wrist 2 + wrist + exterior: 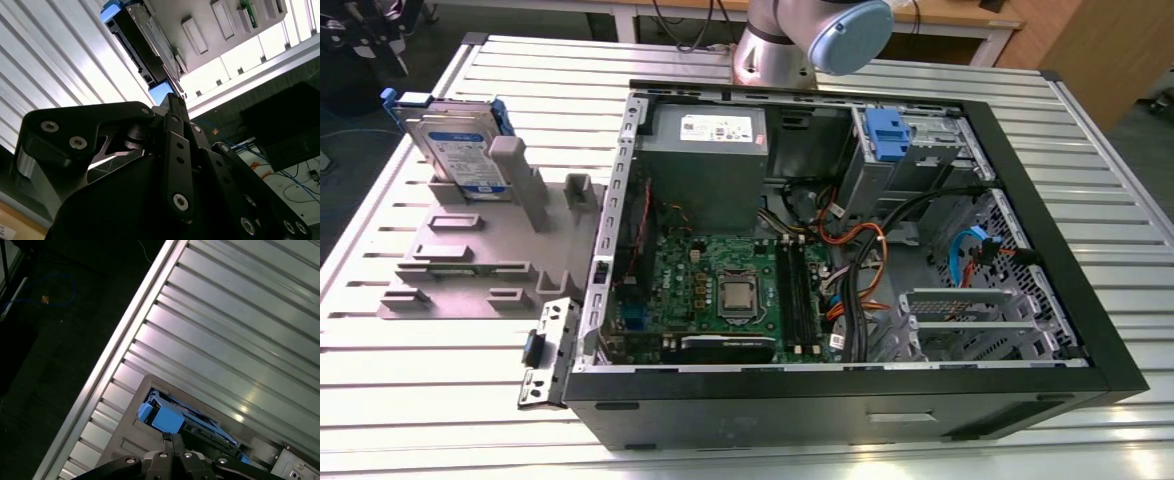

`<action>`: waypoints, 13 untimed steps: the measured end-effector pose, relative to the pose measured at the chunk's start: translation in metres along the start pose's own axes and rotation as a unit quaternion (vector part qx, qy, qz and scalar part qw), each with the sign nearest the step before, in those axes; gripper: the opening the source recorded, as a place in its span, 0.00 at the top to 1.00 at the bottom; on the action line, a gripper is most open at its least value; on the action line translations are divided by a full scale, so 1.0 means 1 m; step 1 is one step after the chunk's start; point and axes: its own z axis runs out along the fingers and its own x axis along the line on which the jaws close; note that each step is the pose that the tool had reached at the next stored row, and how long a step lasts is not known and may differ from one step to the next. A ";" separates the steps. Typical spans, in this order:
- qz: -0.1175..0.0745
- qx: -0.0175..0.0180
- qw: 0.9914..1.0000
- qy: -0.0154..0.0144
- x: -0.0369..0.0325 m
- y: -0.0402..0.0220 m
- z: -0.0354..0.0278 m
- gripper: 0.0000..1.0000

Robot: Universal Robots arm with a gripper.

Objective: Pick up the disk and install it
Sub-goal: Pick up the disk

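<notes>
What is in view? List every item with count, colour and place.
disk: one, silver-grey with blue rails, upright in the fixture, exterior view's left
fixture: one, grey, on the table beside the case
computer case: one, black, open, mid-table
power supply: one, grey, inside the case
caddy: one, blue, inside the case
motherboard: one, green, case floor
table: one, silver, slatted
arm: one, silver with blue cap, exterior view's top
pincer: one, black, shut, disk beyond its tip

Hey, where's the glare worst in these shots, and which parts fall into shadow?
Second wrist view: table slats blown out white, gripper a dark silhouette. First wrist view: bright streaks on the table, floor nearly black. Exterior view: uneven light, left table slats blown out white, floor dark.
</notes>
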 end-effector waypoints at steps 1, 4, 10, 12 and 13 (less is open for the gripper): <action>-0.003 0.000 1.000 0.000 0.0000 0.0000 0.0000 0.89; -0.017 0.000 1.000 0.000 0.0000 0.0000 0.0000 0.89; -0.049 0.000 0.999 0.001 0.0000 0.0000 0.0000 0.89; -0.058 0.000 0.998 0.002 0.0001 0.0000 -0.0001 0.89; -0.063 0.000 0.998 0.002 0.0001 0.0000 -0.0001 0.89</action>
